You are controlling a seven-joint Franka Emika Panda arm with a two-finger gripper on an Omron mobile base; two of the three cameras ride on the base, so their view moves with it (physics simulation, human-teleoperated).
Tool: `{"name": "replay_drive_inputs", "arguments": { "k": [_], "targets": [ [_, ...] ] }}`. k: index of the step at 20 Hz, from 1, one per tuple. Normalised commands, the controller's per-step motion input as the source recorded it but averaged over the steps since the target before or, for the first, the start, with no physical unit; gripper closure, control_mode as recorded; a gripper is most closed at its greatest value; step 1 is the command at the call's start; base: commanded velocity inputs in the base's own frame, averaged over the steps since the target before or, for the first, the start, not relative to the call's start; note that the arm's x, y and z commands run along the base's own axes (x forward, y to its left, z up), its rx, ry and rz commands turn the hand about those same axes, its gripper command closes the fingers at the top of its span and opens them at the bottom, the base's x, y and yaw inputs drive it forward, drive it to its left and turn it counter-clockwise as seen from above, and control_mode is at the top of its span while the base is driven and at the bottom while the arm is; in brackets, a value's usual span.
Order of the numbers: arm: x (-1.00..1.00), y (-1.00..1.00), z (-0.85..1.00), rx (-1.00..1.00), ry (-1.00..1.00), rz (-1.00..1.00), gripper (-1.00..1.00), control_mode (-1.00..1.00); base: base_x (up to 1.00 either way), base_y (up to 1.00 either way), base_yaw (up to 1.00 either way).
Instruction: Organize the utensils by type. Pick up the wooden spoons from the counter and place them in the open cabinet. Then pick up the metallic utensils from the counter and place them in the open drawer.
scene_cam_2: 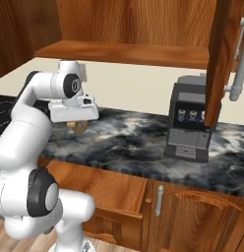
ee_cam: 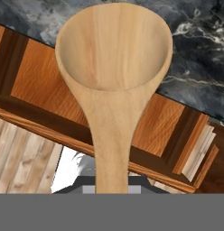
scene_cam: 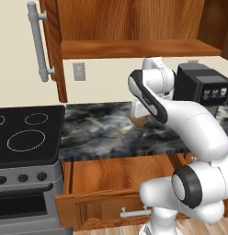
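The claw (scene_cam_2: 75,124) is pinching a large wooden spoon (ee_cam: 114,76) above the marbled tabletop (scene_cam: 106,133), centre frame, over the open drawer (scene_cam: 116,176).

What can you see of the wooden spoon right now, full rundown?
The wooden spoon is light tan with visible grain: a round, shallow, empty bowl narrowing into a straight handle. In the hand view the handle runs down to the end effector, which grips it, with the bowl pointing away. It is lifted off the black marbled counter, above the counter's front edge and the open drawer. In the right base view its bowl peeks out beneath the end effector.
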Motion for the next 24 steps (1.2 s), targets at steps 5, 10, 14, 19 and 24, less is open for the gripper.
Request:
{"name": "replay_drive_inputs", "arguments": {
  "k": [5,10,14,19,24],
  "targets": [
    [0.0,0.0,0.0,0.0,0.0,0.0,1.0,1.0,0.24,0.0,0.0],
    [0.0,0.0,0.0,0.0,0.0,0.0,1.0,1.0,0.02,0.0,0.0],
    [0.0,0.0,0.0,0.0,0.0,0.0,1.0,1.0,0.0,0.0,0.0],
    [0.0,0.0,0.0,0.0,0.0,0.0,1.0,1.0,0.0,0.0,0.0],
    [0.0,0.0,0.0,0.0,0.0,0.0,1.0,1.0,0.0,0.0,0.0]
  ]
}}
